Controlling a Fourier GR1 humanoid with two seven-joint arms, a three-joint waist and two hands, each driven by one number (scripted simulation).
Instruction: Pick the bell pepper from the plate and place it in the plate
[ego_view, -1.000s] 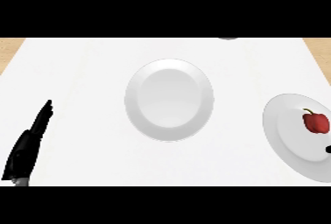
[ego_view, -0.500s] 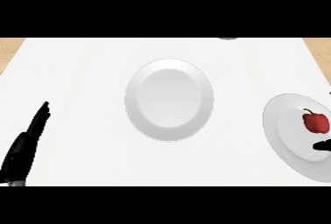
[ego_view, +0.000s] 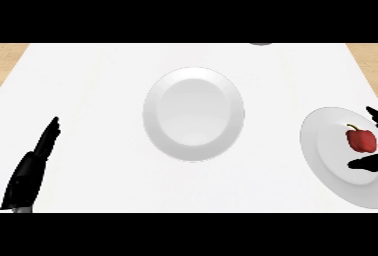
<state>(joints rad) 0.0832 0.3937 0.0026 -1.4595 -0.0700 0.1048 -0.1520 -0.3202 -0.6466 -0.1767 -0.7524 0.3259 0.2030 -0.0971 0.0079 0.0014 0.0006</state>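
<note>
The bell pepper (ego_view: 361, 139) stands stem toward 11 o'clock on the right plate (ego_view: 319, 145), right hand (ego_view: 367, 162) fingers released around it, left hand (ego_view: 33, 167) straight.

The right hand (ego_view: 365, 162) has reached further in around the bell pepper (ego_view: 360, 139).

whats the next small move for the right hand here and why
Probably close the right hand in around the bell pepper. Only its fingers show at the right edge, on both sides of the pepper, which lies untouched on the right plate. The centre plate waits; the left hand rests.
</note>
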